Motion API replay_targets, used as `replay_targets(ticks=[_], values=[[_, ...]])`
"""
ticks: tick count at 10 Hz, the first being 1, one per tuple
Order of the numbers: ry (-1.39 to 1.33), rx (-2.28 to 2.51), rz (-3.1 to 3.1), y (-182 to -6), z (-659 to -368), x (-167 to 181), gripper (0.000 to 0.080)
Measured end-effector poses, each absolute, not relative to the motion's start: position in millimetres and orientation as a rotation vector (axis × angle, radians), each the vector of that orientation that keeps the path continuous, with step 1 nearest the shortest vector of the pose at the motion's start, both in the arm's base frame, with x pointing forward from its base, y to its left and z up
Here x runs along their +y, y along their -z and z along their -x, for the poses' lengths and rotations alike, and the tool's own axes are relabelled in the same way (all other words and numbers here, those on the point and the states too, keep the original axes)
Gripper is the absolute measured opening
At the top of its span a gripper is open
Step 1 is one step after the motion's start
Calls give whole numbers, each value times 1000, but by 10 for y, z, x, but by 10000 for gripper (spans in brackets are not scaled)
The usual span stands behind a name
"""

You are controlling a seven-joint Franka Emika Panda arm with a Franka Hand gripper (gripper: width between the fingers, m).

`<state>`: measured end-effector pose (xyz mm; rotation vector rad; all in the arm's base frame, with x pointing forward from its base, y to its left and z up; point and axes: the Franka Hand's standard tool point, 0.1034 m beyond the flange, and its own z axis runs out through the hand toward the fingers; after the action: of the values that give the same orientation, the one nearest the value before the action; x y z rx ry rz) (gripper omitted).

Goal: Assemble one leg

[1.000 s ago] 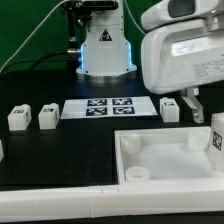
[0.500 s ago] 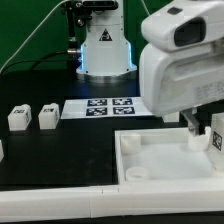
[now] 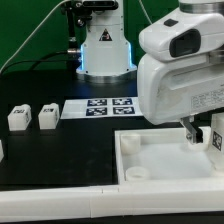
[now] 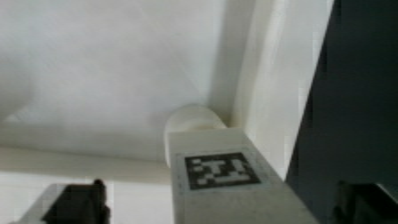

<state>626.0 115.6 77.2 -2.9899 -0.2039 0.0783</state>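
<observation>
I am working on the grab-the-leg step. My pincer (image 4: pixel 219 204) is hanging over the leg (image 4: pixel 217 168) and is spread wide. In the wrist view a dark finger (image 4: pixel 75 203) is showing on each side of the leg, and neither one is touching it, as far as I can tell.

So the leg is sitting right between the fingers, with its black-and-white tag on one side. It is resting by a wall of the white tray part (image 3: pixel 150 136) (I cannot tell if it is sitting in a hole or just leaning there).

In the exterior view the big white arm is hiding most of the pincer. A spare leg (image 3: pixel 19 117) and a second spare leg (image 3: pixel 47 117) are sitting on the dark surface (image 3: pixel 60 150), well apart from the pincer, to the left of the marker board (image 3: pixel 95 107).

Next, I think I am going to need to stay at this height, keeping the leg in the middle. Then I squeeze its two sides and lift. The tray wall is close, so the fingers must not bump it.
</observation>
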Motion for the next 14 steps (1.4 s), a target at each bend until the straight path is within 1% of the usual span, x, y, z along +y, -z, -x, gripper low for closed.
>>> replay_targets(ticks=[1, 2, 3, 6, 8, 11, 14], values=[[-78, -205, 2990, -772, -6261, 1155, 384], [-81, -170, 2991, -772, -6260, 1160, 384], [-97, 56, 2998, -772, -6259, 1165, 294], [-116, 481, 2960, -763, -6272, 1180, 294], [-78, 898, 2827, -764, -6297, 1172, 294], [-39, 1478, 2470, -763, -6266, 1143, 295], [-125, 1906, 2130, -751, -6254, 1211, 295]])
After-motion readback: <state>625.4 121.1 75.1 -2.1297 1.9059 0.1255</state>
